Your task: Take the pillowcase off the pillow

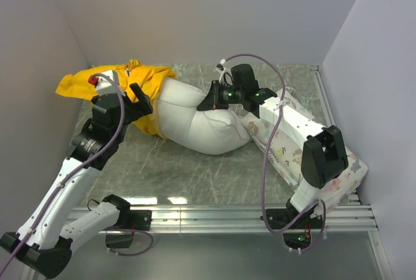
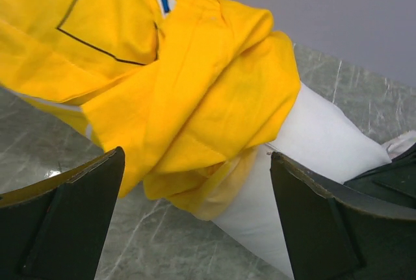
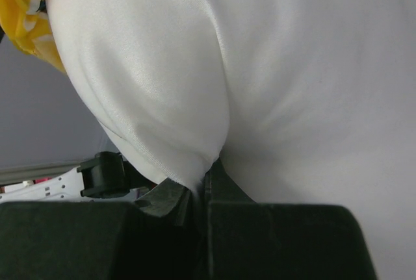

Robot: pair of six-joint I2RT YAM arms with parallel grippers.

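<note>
Case bunched over pillow's upper-left end; right gripper pinching pillow fabric; left gripper jaws wide, empty, facing the bunch. Step: grasp case; next likely clamp yellow fold, pull upper-left.

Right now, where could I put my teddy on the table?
Biggest bare patch: the table front, between the pillow, left arm, printed pillow and rail. A thin strip also runs behind the pillow by the back wall. Crowded: the left back corner with the pillowcase, and the right side.
</note>
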